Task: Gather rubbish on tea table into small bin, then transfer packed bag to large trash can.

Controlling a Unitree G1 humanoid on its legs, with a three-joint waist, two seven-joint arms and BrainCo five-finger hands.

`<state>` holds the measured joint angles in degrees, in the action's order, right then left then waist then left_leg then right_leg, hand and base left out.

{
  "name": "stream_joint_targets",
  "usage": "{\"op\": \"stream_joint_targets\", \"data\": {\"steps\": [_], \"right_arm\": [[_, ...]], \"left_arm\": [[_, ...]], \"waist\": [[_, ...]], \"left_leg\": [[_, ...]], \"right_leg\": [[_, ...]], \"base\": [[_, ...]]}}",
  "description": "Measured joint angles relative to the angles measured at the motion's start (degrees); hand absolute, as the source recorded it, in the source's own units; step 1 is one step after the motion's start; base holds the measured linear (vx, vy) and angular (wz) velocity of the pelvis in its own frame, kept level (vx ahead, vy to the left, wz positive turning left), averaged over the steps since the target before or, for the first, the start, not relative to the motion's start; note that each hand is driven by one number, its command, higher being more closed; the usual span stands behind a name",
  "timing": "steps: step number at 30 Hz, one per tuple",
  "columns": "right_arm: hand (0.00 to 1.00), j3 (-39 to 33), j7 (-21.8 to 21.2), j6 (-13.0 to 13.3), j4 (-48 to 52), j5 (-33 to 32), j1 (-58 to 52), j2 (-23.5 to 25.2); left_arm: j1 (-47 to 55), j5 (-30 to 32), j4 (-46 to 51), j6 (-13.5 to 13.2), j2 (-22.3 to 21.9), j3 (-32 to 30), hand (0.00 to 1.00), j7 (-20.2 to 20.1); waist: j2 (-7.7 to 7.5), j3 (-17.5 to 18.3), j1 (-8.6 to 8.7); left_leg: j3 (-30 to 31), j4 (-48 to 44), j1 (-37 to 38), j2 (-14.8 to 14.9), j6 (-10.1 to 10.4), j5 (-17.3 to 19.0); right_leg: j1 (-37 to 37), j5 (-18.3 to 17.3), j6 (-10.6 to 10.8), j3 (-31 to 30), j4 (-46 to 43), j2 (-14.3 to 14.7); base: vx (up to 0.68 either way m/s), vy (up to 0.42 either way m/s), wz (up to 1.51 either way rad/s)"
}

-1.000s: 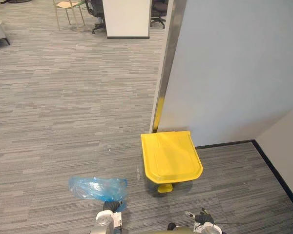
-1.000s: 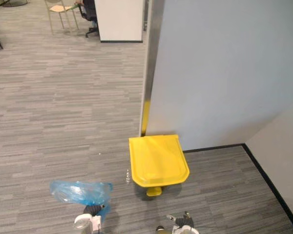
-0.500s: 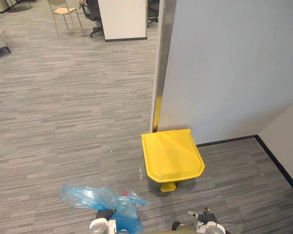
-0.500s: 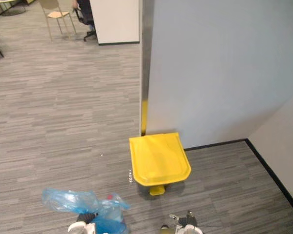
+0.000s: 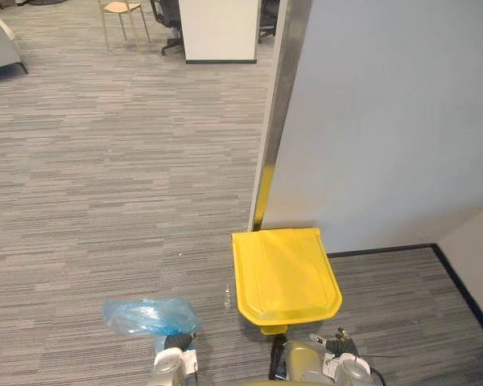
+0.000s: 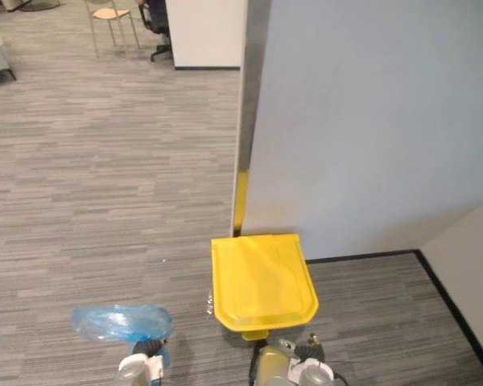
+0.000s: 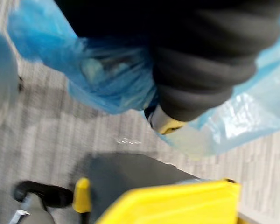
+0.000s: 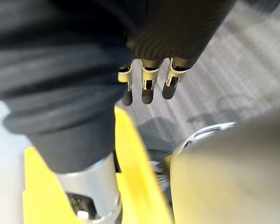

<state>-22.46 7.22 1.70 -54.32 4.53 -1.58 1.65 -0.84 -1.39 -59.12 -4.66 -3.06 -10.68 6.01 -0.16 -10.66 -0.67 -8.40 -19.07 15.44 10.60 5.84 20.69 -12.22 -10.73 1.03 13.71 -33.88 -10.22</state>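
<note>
Blue bag packed, bunched in clenched left hand, carried near can — to its left. Right hand slack-fingered, empty, by can's front. Can closed. Gathering apparently done; remaining — lid up, bag dropped in.

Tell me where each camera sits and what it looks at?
Left eye view: on the head, looking down at the bin, the bag in the left hand, and the right hand.
Right eye view: beside it, same scene.
Left wrist view: along the left hand, at bag and bin.
Right wrist view: along the right hand's relaxed fingers, at the bin.
All four share the bin.
</note>
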Motion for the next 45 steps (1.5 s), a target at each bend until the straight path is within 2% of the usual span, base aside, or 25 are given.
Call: {"op": "stream_joint_targets", "data": {"steps": [3,7,10,15,16,17,18,19,20,22,23,25,26,28,29,30,31,32,33,34,35,37,39,40,45], "right_arm": [[0.0,0.6,-0.1,-0.2,-0.3,0.1,-0.1,0.0],[0.0,2.8,0.0,-0.6,-0.4,0.9,-0.3,-0.2],[0.0,3.7,0.1,-0.7,-0.4,1.9,-0.8,-0.1],[0.0,4.3,0.2,-0.6,-0.2,1.8,-1.8,-0.3],[0.0,4.8,0.2,-0.6,-0.2,1.8,-1.9,-0.6],[0.0,5.0,0.2,-0.7,-0.1,1.8,-1.3,-0.2],[0.0,5.1,0.2,-0.7,-0.1,1.8,-0.9,0.0],[0.0,5.1,0.3,-0.7,-0.4,1.9,-0.7,0.5],[0.0,4.8,0.1,-0.7,0.4,2.2,-1.2,0.0],[0.0,6.5,0.0,-0.9,1.0,2.2,-0.8,1.1],[0.0,7.0,0.0,-0.6,1.2,2.2,-1.5,1.7],[0.0,6.9,0.0,-0.4,2.2,2.1,-1.9,1.9],[0.0,6.9,0.0,-0.3,2.9,2.1,-1.6,1.9],[0.0,6.9,0.2,-0.2,3.0,2.2,-2.6,1.8],[0.0,6.9,0.2,-0.2,2.9,2.2,-2.7,1.8],[0.0,6.9,0.2,-0.1,2.7,2.2,-2.8,1.8],[0.0,6.8,0.1,-0.1,2.7,2.2,-2.9,1.6],[0.0,6.4,0.3,-0.1,1.5,2.2,-2.9,-0.1],[0.0,6.1,0.3,-0.2,0.5,2.3,-2.9,-0.9],[0.0,6.2,0.4,-0.3,-2.0,2.3,-1.6,-2.0],[0.0,6.2,0.4,-0.7,-4.5,2.3,-0.5,-2.7],[0.0,5.6,0.5,-0.7,-5.2,1.8,-0.5,-3.3],[0.0,5.7,0.6,-0.6,-5.2,1.9,-0.5,-3.9],[0.0,5.6,0.7,-0.6,-5.2,1.9,-0.8,-4.4],[0.0,5.1,0.7,-0.6,-5.3,1.8,-0.4,-4.3]], "left_arm": [[0.2,0.2,0.1,0.1,-0.2,0.9,1.0,-0.8],[0.7,0.2,1.0,0.1,-0.1,1.0,1.0,-1.0],[1.1,0.2,1.3,0.1,-0.2,1.9,1.0,-1.2],[2.0,0.2,1.3,0.3,-0.4,5.2,1.0,-1.2],[2.1,0.2,1.5,0.3,-0.4,5.3,1.0,-1.2],[2.4,0.2,2.4,0.2,0.2,4.9,1.0,-1.2],[2.3,0.2,2.7,0.1,0.4,5.0,1.0,-1.2],[1.9,0.1,3.0,0.0,0.3,5.2,1.0,-1.2],[1.5,0.1,3.3,0.0,-0.2,6.4,1.0,-1.2],[1.6,0.0,3.8,0.0,1.6,6.0,1.0,-0.3],[1.6,-0.1,3.4,0.0,2.5,5.3,1.0,0.2],[1.6,-0.5,3.0,0.0,2.6,4.2,1.0,0.4],[1.5,-0.7,2.7,0.0,2.8,3.7,1.0,0.4],[1.7,-1.1,2.6,0.0,2.9,3.7,1.0,0.4],[1.7,-1.1,2.6,0.0,2.9,3.7,1.0,0.4],[1.6,-1.1,2.5,0.1,2.9,3.6,1.0,0.3],[1.6,-1.0,1.7,0.2,2.6,3.0,1.0,0.3],[1.8,-1.0,0.9,0.4,1.3,2.7,1.0,0.1],[2.2,-1.0,0.9,0.4,0.7,2.8,1.0,0.0],[2.3,-1.0,0.8,0.3,0.4,2.9,1.0,0.0],[1.8,-1.1,-0.4,0.4,0.7,4.0,1.0,0.0],[1.5,-1.2,-1.3,0.4,1.0,6.0,1.0,-0.1],[1.6,-1.2,-1.6,0.4,1.3,7.4,1.0,-0.2],[1.5,-1.1,-1.6,0.4,1.4,8.4,1.0,-0.6],[1.1,-1.2,-1.0,0.3,3.4,8.3,1.0,-0.7]], "waist": [[-0.33,0.3,-0.05],[-0.83,1.0,-0.08],[-1.37,2.2,-0.02],[-0.74,3.8,0.19],[-0.47,4.0,0.16],[-2.28,3.0,-0.63],[-2.96,2.9,-0.82],[-3.36,2.7,-0.99],[-1.94,2.2,-0.36],[-2.66,2.3,-1.51],[-3.45,2.7,-1.1],[-3.55,2.8,-0.97],[-3.52,2.9,-0.68],[-3.69,3.1,-0.36],[-3.77,3.2,-0.35],[-3.94,3.5,-0.25],[-3.93,4.3,-0.03],[-1.61,6.2,-0.66],[-0.61,6.9,-0.89],[0.48,7.2,-0.96],[0.94,7.1,-0.91],[1.6,6.6,-0.61],[1.46,6.4,0.43],[1.62,5.8,0.73],[1.19,4.5,0.6]], "left_leg": [[0.0,0.1,0.7,0.9,0.8,-0.6],[-0.3,-0.2,0.3,0.6,1.6,-1.1],[-0.2,-1.2,-1.6,0.3,1.9,-1.2],[-0.7,-3.4,-0.9,-0.5,1.9,-1.2],[-1.2,-6.5,-1.3,-1.1,2.6,-1.6],[-1.5,-17.7,-6.6,-1.6,3.7,-3.4],[-1.8,-20.2,-8.3,-2.1,2.2,-1.7],[-3.4,-15.0,-9.6,-2.6,-1.0,3.3],[-4.9,-4.3,-9.7,-1.1,0.8,-2.7],[-7.1,-6.1,-9.0,-1.9,0.9,-2.0],[-7.8,-6.1,-9.5,-1.7,0.2,-1.6],[-8.8,-6.0,-11.0,0.0,0.0,-1.7],[-8.4,-5.9,-11.5,0.8,0.4,-2.5],[-8.4,-3.8,-11.5,1.6,1.7,-4.8],[-8.7,-3.4,-11.6,1.7,2.1,-5.4],[-9.1,-2.7,-12.0,1.7,2.8,-6.6],[-8.8,-1.3,-12.1,1.4,3.2,-7.5],[-8.3,3.9,-11.4,1.1,1.1,-9.5],[-8.1,6.2,-11.2,0.2,0.2,-10.4],[-7.3,9.0,-11.1,-0.8,0.0,-12.0],[-6.4,10.6,-11.4,-0.7,0.3,-13.7],[-5.3,11.5,-11.5,-0.3,-0.2,-14.6],[-3.5,12.2,-11.4,-0.2,0.2,-15.0],[-2.4,12.1,-12.4,-0.3,0.7,-15.2],[-2.1,12.1,-13.8,-1.3,1.2,-15.1]], "right_leg": [[0.7,-0.4,0.0,1.4,-2.1,-0.7],[2.3,-0.2,0.2,1.9,1.2,-1.1],[2.7,0.7,1.7,3.0,4.2,-1.8],[4.6,1.7,2.1,3.1,4.1,-3.0],[5.5,2.6,1.8,2.7,4.9,-3.0],[6.9,3.7,2.1,0.3,7.3,-4.7],[7.2,4.0,2.6,-0.4,8.0,-5.7],[7.7,4.9,3.5,-0.9,8.6,-6.9],[7.0,5.6,4.1,-0.9,6.8,-6.3],[6.4,5.2,4.5,-3.3,7.0,-6.7],[5.9,6.1,4.7,-3.5,7.9,-6.4],[3.1,5.3,3.5,-5.3,3.4,-5.2],[1.5,3.7,3.0,-5.7,-3.8,-4.5],[2.0,1.2,3.6,-6.6,-14.6,-3.9],[2.5,0.1,3.8,-7.1,-15.8,-4.1],[2.6,-2.3,5.5,-7.3,-14.9,-4.3],[2.9,-2.7,5.9,-6.0,-12.2,-3.0],[4.5,-2.7,5.8,-6.4,-4.7,-0.1],[5.6,-2.7,5.8,-6.7,-0.2,1.0],[7.2,-2.4,5.2,-7.8,6.4,2.8],[8.4,-1.6,2.6,-8.5,12.0,4.3],[9.4,0.3,1.5,-8.1,15.7,5.4],[10.7,1.3,1.6,-7.1,17.9,5.9],[11.7,2.1,2.5,-6.0,19.9,5.6],[11.1,3.6,2.8,-6.4,20.9,4.7]], "base": [[0.18,-0.016,0.29],[0.12,0.063,0.08],[0.08,0.093,0.09],[0.05,0.093,0.05],[0.02,0.153,-0.35],[0.0,0.132,-0.39],[-0.07,0.115,-0.38],[-0.11,0.087,-0.24],[-0.14,0.135,-0.51],[-0.16,0.143,-0.69],[-0.21,0.054,-0.43],[-0.15,-0.049,-0.12],[-0.09,-0.108,0.01],[-0.07,-0.174,-0.06],[-0.06,-0.241,-0.25],[-0.05,-0.226,-0.21],[-0.02,-0.252,-0.43],[-0.01,-0.137,-0.46],[-0.03,-0.058,-0.69],[-0.08,-0.014,-0.68],[-0.09,-0.041,-0.59],[-0.11,-0.075,-0.22],[-0.21,-0.018,0.28],[-0.18,0.019,0.42],[-0.12,0.056,0.07]]}}
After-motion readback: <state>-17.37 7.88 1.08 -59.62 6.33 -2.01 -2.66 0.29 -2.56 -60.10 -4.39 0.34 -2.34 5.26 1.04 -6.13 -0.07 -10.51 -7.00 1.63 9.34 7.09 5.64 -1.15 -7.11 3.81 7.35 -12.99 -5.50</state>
